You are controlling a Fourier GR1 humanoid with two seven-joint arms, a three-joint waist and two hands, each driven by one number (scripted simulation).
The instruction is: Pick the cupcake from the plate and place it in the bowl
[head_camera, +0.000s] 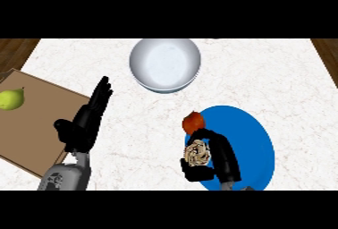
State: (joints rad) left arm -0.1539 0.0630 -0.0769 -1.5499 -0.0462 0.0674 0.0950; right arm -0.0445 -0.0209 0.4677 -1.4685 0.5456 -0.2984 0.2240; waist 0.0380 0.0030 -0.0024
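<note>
— Over the blue plate, at the view's lower right, we have our right hand (221, 156) with its fingers curled round the cupcake (196, 153). The pale swirled part shows between the black fingers and thumb, and a reddish-orange end pokes out past the fingertips.
— Is it lifted, or sitting on the plate (254, 134)?
— We cannot tell. Looking steeply down, hand and cupcake simply overlap the plate's left part. We judge the grasp made and the carry not yet done.
— Why wrap it from the side?
— Probably so the cupcake is enclosed and will not tip on the way.
— And our left hand (86, 120)?
— Open, fingers straight and pointing up the view, holding nothing. It rests at the left, over the near corner of the wooden board (30, 134), clear of the right arm's path.
— Anything on that board?
— A green pear (11, 99), near its far left edge, well apart from what we need.
— Where must we go?
— To the white bowl (165, 62), beyond the plate and a little left, near the far edge of the counter (277, 71). Bare marbled top lies between bowl and plate, so the next move calls for a lift, a reach forward and leftward, then a release above the bowl's hollow. The risk we see is clipping its near rim.
</note>
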